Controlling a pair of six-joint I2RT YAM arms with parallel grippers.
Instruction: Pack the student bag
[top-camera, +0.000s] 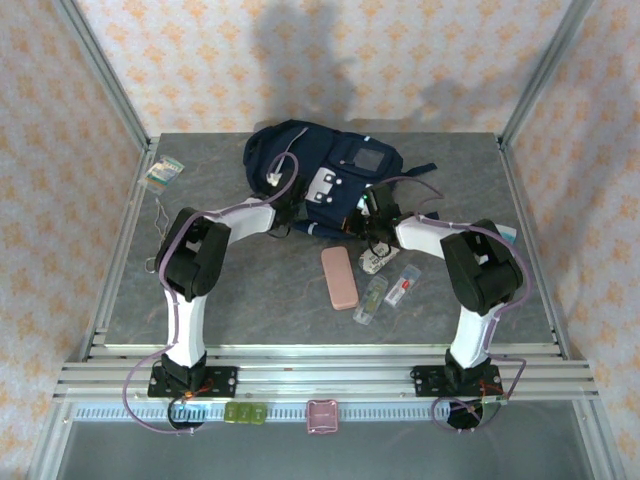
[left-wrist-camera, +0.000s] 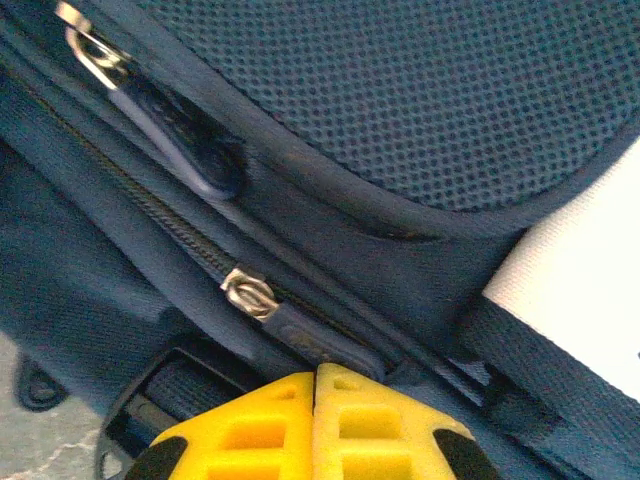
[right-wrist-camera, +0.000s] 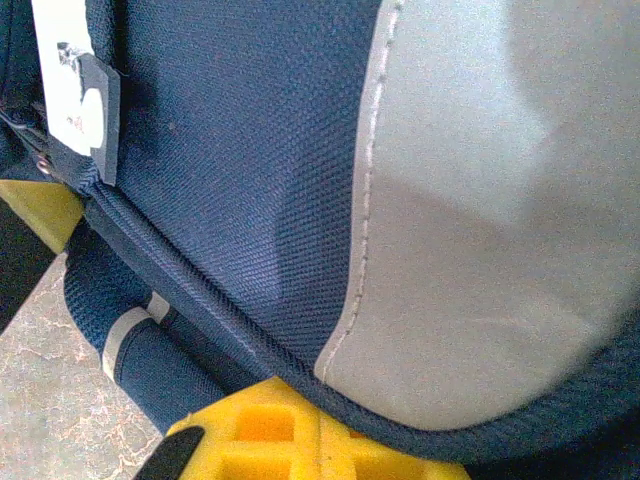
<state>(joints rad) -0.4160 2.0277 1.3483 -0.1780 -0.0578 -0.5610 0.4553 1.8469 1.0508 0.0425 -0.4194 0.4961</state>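
Observation:
The student bag (top-camera: 330, 165), navy blue with light grey patches, lies at the back middle of the table. My left gripper (top-camera: 291, 214) is at its near left edge. In the left wrist view its yellow fingertips (left-wrist-camera: 315, 372) are shut flat together, right against the end of a dark zipper pull (left-wrist-camera: 320, 338) that hangs from a silver slider (left-wrist-camera: 249, 294); whether the pull is pinched I cannot tell. My right gripper (top-camera: 368, 209) is at the bag's near right edge. Its yellow fingers (right-wrist-camera: 270, 430) are shut, and the bag's piped edge (right-wrist-camera: 400, 430) beside a grey patch (right-wrist-camera: 490, 230) hides their tips.
On the table in front of the bag lie a pink case (top-camera: 340, 277), two clear packets (top-camera: 371, 299) (top-camera: 403, 285) and a small white item (top-camera: 375, 262). A card (top-camera: 162, 173) and a wire loop (top-camera: 160, 215) are at the left edge. Metal frame posts border the table.

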